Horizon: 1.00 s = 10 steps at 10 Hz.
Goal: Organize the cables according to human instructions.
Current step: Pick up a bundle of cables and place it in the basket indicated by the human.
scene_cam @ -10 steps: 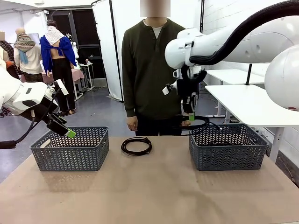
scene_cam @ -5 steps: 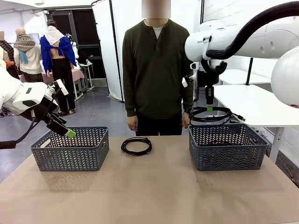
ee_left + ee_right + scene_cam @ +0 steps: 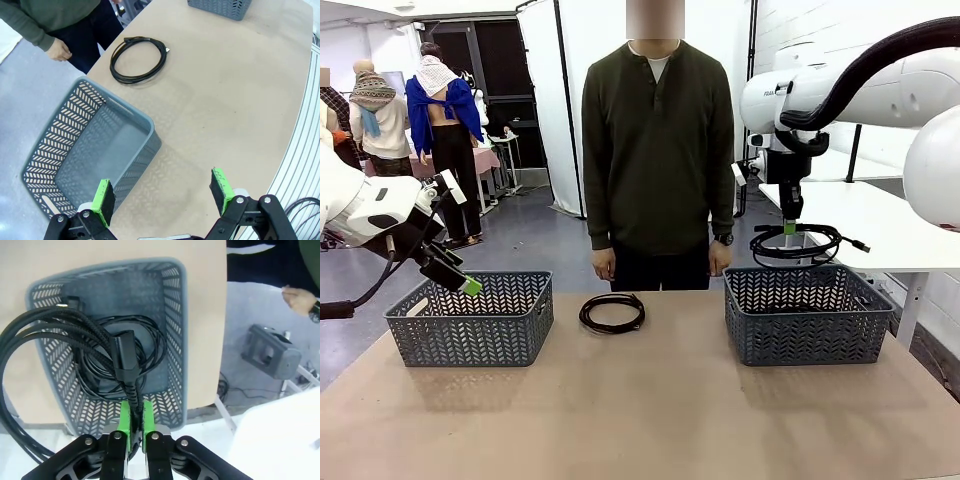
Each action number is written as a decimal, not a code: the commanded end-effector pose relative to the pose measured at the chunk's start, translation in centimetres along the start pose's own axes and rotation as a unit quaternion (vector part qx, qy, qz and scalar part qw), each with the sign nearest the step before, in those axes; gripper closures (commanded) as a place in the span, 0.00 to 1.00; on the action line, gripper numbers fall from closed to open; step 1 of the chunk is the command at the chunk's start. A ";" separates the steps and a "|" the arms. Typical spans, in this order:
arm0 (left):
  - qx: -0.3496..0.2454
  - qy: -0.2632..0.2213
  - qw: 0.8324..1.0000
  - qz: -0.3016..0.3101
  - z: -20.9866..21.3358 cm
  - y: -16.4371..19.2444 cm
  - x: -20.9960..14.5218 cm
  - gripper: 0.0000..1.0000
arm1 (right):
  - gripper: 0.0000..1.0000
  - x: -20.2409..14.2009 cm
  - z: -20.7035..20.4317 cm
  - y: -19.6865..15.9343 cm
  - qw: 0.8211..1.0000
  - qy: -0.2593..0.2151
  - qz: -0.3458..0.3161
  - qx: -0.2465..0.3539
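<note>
Across the counter (image 3: 640, 400), seen from the front, the right tool (image 3: 788, 228) hangs pinched on a coil (image 3: 820, 240), which sags just below its tips and above the right basket (image 3: 810, 310). The left tool (image 3: 466, 283) hovers over the near rim of the left basket (image 3: 470, 320), with a loose coil (image 3: 612, 312) well off to its right, in front of the person (image 3: 658, 150).

From the left wrist, the left tool (image 3: 162, 192) shows its pads spread wide and empty. The left basket (image 3: 135, 150) sits directly beyond them, and the loose coil (image 3: 113, 65) lies farther out on bare counter.

From the right wrist, the right tool (image 3: 134, 422) is clamped on the held coil's strands next to a plug, and its loops fan out to one side. Beneath the tips, the right basket (image 3: 182, 340) holds stored coils (image 3: 155, 345).

These cords look light, floppy and a bit slick, so a loop could spill open. I'd judge the best hold is across all the bundled strands at once, near a stiffer plug end.
</note>
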<state>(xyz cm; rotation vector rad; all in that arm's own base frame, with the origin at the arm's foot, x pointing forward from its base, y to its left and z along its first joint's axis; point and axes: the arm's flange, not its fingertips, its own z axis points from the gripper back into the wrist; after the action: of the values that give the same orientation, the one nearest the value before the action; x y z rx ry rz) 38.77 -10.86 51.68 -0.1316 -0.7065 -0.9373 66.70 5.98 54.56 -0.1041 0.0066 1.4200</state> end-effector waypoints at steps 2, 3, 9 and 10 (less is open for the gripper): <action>-0.006 -0.004 1.000 -0.002 -0.1 0.3 -0.2 0.00 | 1.00 0.0 0.0 0.0 1.000 0.000 0.000 0.000; -0.006 -0.004 1.000 -0.002 -0.1 0.3 -0.2 0.00 | 1.00 0.0 0.0 0.0 1.000 0.000 0.000 0.000; -0.006 -0.004 1.000 -0.002 -0.1 0.3 -0.2 0.00 | 1.00 0.0 0.0 0.0 1.000 0.000 0.000 0.000; -0.006 -0.004 1.000 -0.002 -0.1 0.3 -0.2 0.00 | 1.00 0.0 0.0 0.0 1.000 0.000 0.000 0.000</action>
<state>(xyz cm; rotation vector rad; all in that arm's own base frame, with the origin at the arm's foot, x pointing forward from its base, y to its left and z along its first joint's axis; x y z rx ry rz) 38.77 -10.86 51.68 -0.1316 -0.7065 -0.9373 67.01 6.01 54.47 -0.1028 0.0051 1.4191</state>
